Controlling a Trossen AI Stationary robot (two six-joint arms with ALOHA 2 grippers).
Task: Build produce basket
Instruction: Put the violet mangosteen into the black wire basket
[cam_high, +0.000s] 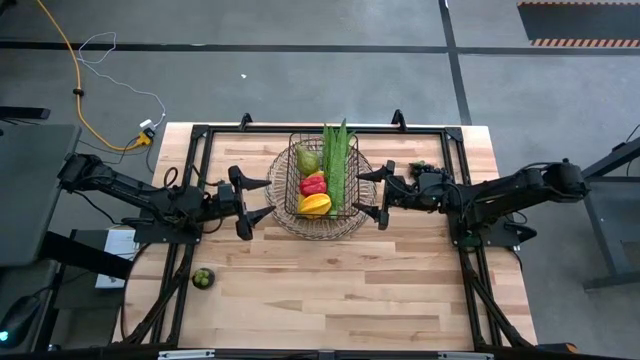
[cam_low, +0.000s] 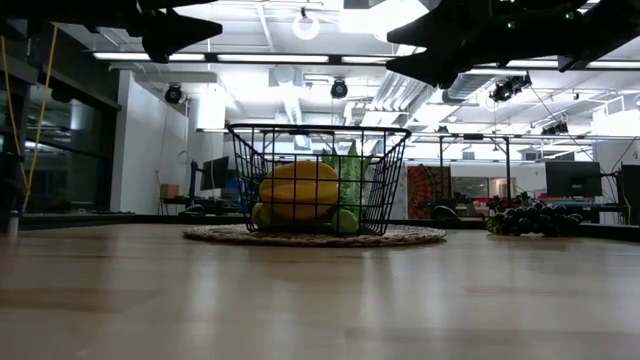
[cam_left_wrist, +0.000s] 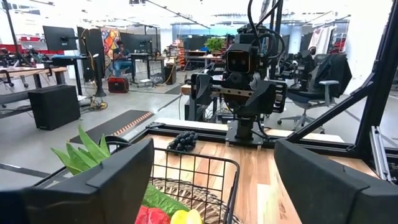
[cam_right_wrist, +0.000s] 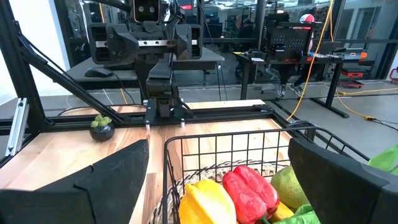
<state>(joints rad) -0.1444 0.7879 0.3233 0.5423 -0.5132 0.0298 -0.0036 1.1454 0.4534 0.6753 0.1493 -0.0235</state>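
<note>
The basket (cam_high: 322, 186) stood on a round woven mat (cam_high: 280, 205) toward the far middle of the wooden table (cam_high: 330, 290). Inside it lay a green pear (cam_high: 307, 160), a red pepper (cam_high: 313, 184), a yellow-orange star fruit (cam_high: 315, 204) and a long green leafy bunch (cam_high: 336, 160) that reached over the far rim. The left gripper (cam_high: 256, 196) hovered just beside the basket's left side, its fingers spread wide and holding nothing. The right gripper (cam_high: 372, 193) hovered just beside the opposite side, likewise spread wide and empty, so the two faced each other across the basket. Dark grapes (cam_low: 528, 219) sat on the table to the right of the basket, under the right arm. A small dark green round fruit (cam_high: 203, 278) lay well apart from the basket, near the table's left edge.
</note>
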